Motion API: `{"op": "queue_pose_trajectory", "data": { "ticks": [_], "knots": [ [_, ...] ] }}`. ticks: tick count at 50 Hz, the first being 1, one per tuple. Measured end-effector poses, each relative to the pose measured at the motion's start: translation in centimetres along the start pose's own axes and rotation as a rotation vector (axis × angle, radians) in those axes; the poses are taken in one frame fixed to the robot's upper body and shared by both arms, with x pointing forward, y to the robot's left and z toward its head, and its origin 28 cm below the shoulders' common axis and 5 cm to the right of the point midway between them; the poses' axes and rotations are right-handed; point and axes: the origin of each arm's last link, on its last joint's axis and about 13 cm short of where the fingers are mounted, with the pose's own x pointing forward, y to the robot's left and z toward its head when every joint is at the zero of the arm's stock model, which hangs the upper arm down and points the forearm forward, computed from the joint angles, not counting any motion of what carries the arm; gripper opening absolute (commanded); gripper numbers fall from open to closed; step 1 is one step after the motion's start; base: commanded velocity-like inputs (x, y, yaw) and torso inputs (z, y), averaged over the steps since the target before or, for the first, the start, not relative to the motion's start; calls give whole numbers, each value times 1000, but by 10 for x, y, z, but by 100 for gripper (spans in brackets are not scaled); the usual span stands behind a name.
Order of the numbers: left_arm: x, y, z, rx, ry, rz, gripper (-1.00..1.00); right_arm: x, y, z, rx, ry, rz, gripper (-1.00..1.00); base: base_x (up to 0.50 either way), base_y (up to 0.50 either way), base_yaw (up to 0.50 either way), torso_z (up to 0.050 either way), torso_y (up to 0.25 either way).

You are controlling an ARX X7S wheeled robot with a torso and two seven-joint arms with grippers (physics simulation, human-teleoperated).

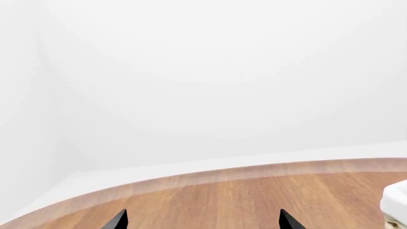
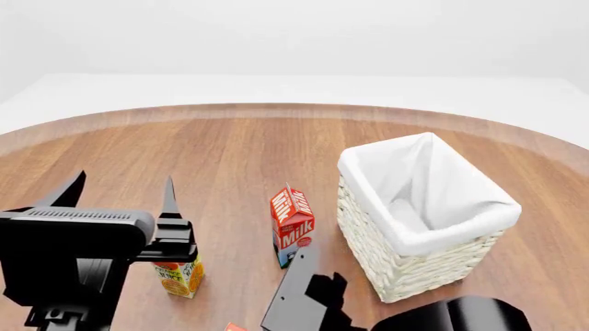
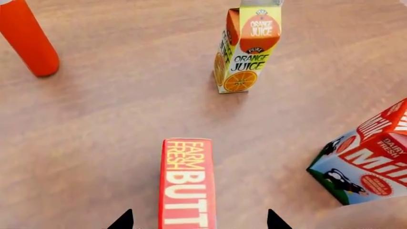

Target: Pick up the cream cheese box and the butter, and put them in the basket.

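The butter [image 3: 186, 183], a red box with yellow lettering, lies flat on the wooden table. It runs lengthwise into the gap of my right gripper [image 3: 198, 220], which is open with a fingertip on each side and a gap to each. In the head view only a red corner of the butter [image 2: 233, 327] shows at the lower edge. The white wicker basket [image 2: 423, 214] stands at the right, its liner empty as far as I see. My left gripper [image 2: 120, 200] is open, raised over the table's left part, holding nothing. The cream cheese box is out of view.
An orange juice carton [image 2: 179, 276] stands under my left arm. A red milk carton [image 2: 292, 224] stands just left of the basket, near my right arm [image 2: 304, 296]. A red-orange cylinder [image 3: 28, 40] stands beyond the butter. The table's round edge [image 1: 190, 177] curves behind.
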Motion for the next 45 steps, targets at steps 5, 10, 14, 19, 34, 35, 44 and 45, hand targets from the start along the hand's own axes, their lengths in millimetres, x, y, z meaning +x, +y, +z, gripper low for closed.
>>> {"op": "queue_pose_trajectory", "data": {
  "ticks": [5,10,14,19,34,35,44,45],
  "knots": [
    [0,0,0,0,0,1,100,4,0,-2,-1,7,-2,100,0,0,0,0,0],
    [0,0,0,0,-1,1,100,8,0,-4,0,14,-3,100,0,0,0,0,0],
    [0,0,0,0,-1,1,100,12,0,-6,2,20,-4,100,0,0,0,0,0],
    [0,0,0,1,-1,1,100,15,0,-8,4,26,-2,100,0,0,0,0,0],
    [0,0,1,1,-1,-3,100,21,0,-10,11,32,17,100,0,0,0,0,0],
    [0,0,1,1,0,-3,100,21,0,-11,11,32,18,100,0,0,0,0,0],
    [0,-1,0,1,0,-4,100,25,0,-13,18,38,28,100,0,0,0,0,0],
    [0,-1,0,1,0,-5,100,26,0,-13,19,39,29,100,0,0,0,0,0]
  ]
}}
